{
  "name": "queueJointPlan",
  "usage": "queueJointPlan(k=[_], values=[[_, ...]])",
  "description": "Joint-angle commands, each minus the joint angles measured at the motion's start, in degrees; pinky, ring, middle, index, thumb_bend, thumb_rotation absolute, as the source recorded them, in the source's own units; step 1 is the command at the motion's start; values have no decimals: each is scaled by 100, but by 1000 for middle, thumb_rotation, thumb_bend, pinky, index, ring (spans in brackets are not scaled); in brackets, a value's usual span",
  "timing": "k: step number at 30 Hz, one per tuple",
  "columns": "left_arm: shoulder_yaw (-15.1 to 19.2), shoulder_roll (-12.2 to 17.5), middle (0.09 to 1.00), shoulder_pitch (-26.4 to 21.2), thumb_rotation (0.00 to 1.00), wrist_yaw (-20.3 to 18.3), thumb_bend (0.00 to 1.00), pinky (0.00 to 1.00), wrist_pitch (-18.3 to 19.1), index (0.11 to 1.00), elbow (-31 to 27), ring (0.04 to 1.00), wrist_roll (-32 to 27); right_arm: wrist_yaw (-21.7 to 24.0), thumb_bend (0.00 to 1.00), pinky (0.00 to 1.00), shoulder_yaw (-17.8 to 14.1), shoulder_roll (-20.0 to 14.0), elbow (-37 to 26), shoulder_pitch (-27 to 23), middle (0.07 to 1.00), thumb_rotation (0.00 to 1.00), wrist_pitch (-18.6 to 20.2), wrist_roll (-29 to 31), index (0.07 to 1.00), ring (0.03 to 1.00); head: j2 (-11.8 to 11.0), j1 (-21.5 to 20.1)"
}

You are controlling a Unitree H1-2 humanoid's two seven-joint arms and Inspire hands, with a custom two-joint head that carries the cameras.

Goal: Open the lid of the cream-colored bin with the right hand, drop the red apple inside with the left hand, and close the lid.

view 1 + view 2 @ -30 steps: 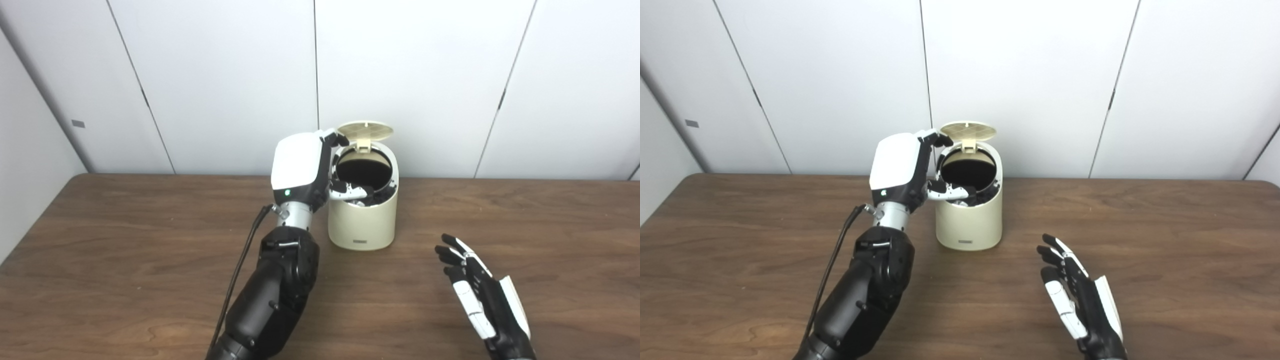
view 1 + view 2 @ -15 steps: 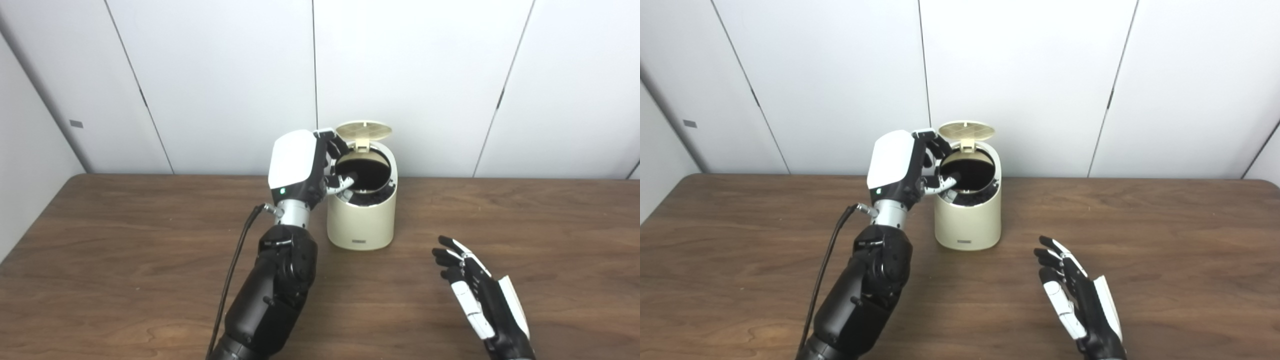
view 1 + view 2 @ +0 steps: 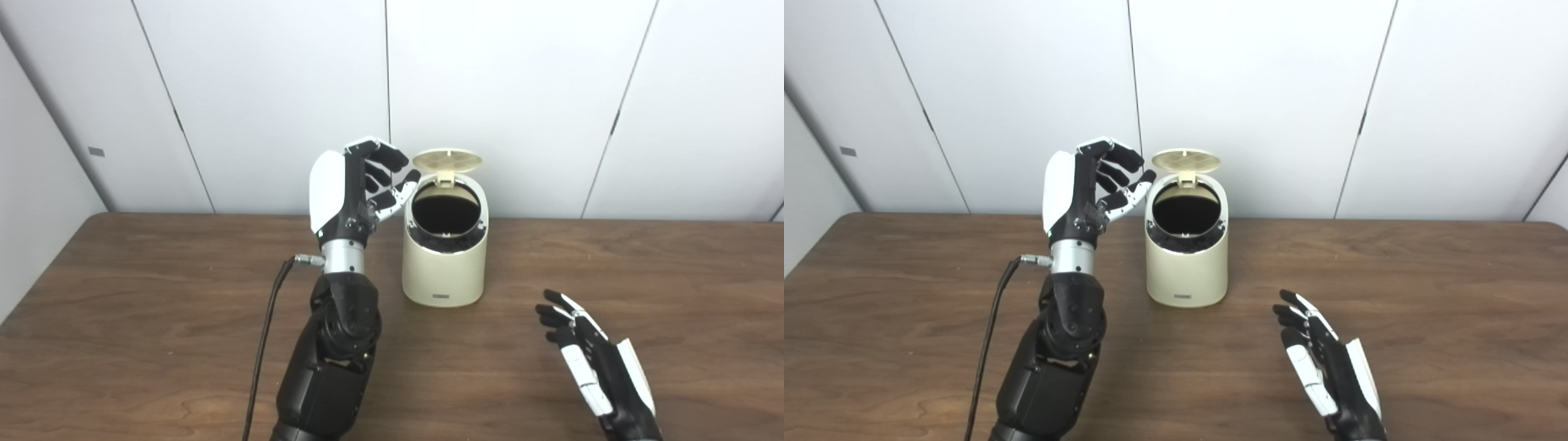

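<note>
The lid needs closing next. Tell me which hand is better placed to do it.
Left, probably. The left hand is curled and raised beside the upright lid of the cream-colored bin, level with it. The right hand is open, but low over the table, nearer the robot and clear of the bin.

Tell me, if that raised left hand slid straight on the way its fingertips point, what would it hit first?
Probably the upright lid of the cream-colored bin: the curled left hand points right towards it, though depth is unclear.
</note>
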Motion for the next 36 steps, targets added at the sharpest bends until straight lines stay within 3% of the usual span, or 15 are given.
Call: queueJointPlan(k=[1,5,11,14,17,18,19,21,22,25,27,29,36], values=[[119,24,518,-100,0,84,475,337,-191,494,-341,429,-150,-6,469,743,-13,-30,-153,-118,805,995,-161,54,859,801,7,5],[242,142,520,289,0,-145,474,324,-246,497,-834,435,-454,0,451,753,-48,-48,-172,-128,809,994,-166,146,872,801,2,-4],[485,564,507,1176,0,-835,478,338,-130,499,-1442,443,-1239,-43,457,760,-185,-59,-172,-255,823,914,-151,339,865,811,-18,-4],[559,789,494,1598,0,-1056,499,406,-221,522,-1598,427,-1471,-85,481,761,-245,-63,-142,-389,838,916,-173,319,865,830,16,13],[612,913,480,1993,0,-1141,511,421,-412,520,-1723,493,-1675,-107,488,792,-306,-36,-85,-592,863,931,-226,393,871,862,25,-10],[638,924,551,2105,40,-1182,505,446,-425,509,-1775,523,-1803,-107,491,794,-321,-23,-64,-672,867,932,-225,434,870,866,25,-10],[659,954,622,2238,228,-1280,530,488,-406,624,-1849,574,-1961,-109,489,790,-335,-19,-38,-774,871,932,-227,463,869,868,51,-15],[648,1089,728,2487,441,-1604,550,603,-306,755,-1997,681,-2292,-157,490,788,-321,-92,21,-991,877,946,-227,247,872,874,87,-10],[646,1142,805,2597,543,-1783,549,719,-258,836,-2050,769,-2510,-179,508,786,-300,-160,48,-1109,879,978,-192,55,879,876,94,-9],[648,1168,948,2820,721,-2118,577,897,-200,973,-2069,924,-3043,-223,523,818,-276,-286,123,-1451,883,998,-22,-397,891,878,119,-34],[622,1156,987,2958,778,-2185,595,957,-281,993,-2006,975,-3140,-126,525,826,-254,-369,164,-1716,886,999,134,-492,890,874,135,-63],[619,1116,998,3097,821,-2193,615,985,-367,999,-1946,994,-3186,-7,534,737,-207,-449,193,-2017,877,977,295,-541,883,822,161,-83],[602,1047,1000,3379,885,-2208,629,1000,-617,1000,-1721,1000,-3264,252,516,765,-71,-602,311,-3044,893,869,911,-705,889,850,214,-158]])
